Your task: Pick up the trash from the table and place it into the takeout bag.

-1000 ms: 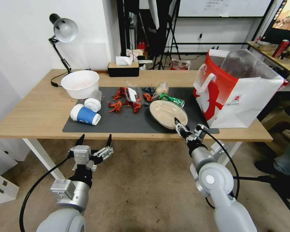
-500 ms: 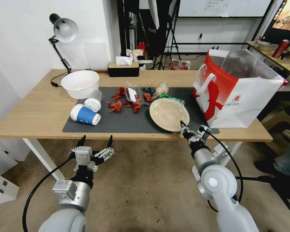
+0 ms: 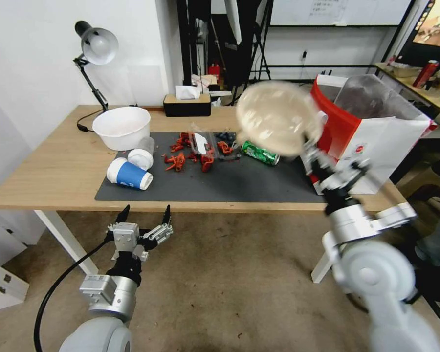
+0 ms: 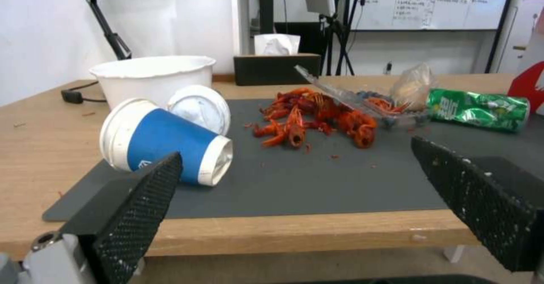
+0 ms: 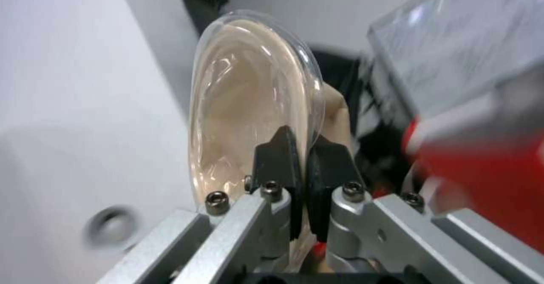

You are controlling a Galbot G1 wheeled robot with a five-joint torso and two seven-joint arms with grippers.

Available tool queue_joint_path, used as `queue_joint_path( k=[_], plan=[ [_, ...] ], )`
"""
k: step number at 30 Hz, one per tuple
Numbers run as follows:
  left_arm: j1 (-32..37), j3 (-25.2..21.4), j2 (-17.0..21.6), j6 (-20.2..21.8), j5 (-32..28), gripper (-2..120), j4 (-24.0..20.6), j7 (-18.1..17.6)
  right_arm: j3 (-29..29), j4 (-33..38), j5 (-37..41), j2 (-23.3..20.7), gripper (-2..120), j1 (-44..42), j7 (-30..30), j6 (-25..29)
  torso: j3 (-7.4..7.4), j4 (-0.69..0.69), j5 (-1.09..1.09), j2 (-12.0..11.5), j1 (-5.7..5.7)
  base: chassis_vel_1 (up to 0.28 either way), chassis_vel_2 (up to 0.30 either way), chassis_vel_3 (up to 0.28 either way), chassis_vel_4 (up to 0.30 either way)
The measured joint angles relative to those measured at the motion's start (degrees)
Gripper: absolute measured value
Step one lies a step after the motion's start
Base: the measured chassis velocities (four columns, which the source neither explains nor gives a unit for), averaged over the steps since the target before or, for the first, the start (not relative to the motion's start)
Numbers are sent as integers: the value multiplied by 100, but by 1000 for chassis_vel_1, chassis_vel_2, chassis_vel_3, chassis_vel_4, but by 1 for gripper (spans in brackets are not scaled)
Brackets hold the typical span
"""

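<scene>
Now the right gripper (image 5: 300, 148), jaws pinched tight on the shallow beige bowl's (image 3: 277, 119) rim, should tip it gently into the big white-and-red paper takeout bag (image 3: 376, 142), while the left gripper (image 3: 144, 215) waits open in front of the table (image 3: 44, 171).

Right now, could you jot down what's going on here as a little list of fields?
right tool: shut on the rim of the beige bowl, held in the air beside the takeout bag
left tool: open, in front of the table's near edge
on the mat: blue paper cup on its side, green can, red shellfish scraps
off the mat: white bowl
</scene>
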Motion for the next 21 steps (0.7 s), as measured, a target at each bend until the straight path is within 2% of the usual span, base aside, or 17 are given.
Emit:
queue_joint_path(
  k=[3,5,9,16,20,21],
  plan=[
    [3,6,0,-17,8,100,11,12,272,-140,-250,-182,0,182,77,126,0,-1,2,0,0,0,0,0,0],
    [13,30,0,-55,46,100,41,41,675,-401,-461,-443,0,476,283,200,0,-1,1,0,0,0,0,0,0],
    [18,62,0,-87,84,100,59,70,988,-826,-806,-676,0,706,491,197,0,-2,2,0,0,0,0,0,0],
    [31,112,0,-145,134,100,72,104,936,-1282,-1072,-797,0,867,844,-21,0,-2,1,-1,1,0,0,0,0],
    [35,130,0,-167,152,100,75,122,820,-1370,-1075,-747,16,954,972,-200,0,-1,0,0,1,0,0,0,0],
    [35,130,0,-167,152,100,75,122,820,-1370,-1075,-747,16,954,972,-200,0,-1,0,0,1,0,0,0,0]
  ],
)
